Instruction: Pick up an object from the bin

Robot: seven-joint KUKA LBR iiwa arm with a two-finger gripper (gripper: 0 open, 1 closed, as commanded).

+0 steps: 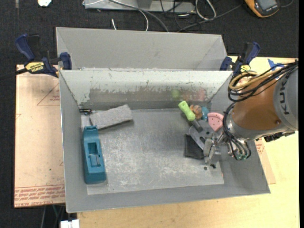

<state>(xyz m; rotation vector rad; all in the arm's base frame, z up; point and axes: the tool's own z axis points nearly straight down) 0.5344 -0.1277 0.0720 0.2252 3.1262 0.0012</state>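
Black flat piece (191,149), dark and roughly four-sided, lies on the floor of the grey metal bin (152,160) at the right of centre in the frame. The gripper (210,151) is down in the bin just beside this piece, at its right edge. Whether they touch cannot be told, and whether the gripper stands wide or narrow cannot be told either. The arm (256,110), under its orange-brown cover with cables looped about it, comes in from the right edge of the frame.

Above the gripper, toward the back wall, lies a small cluster: a pink round disc (215,121), a yellow-green tube-like thing (185,107), a small orange thing (195,112) and a bit of light blue (204,113).

Well apart, at the left of the frame, a blue tape dispenser (93,156) lies lengthwise along the left wall. A grey oblong block (111,116) lies near its upper end.
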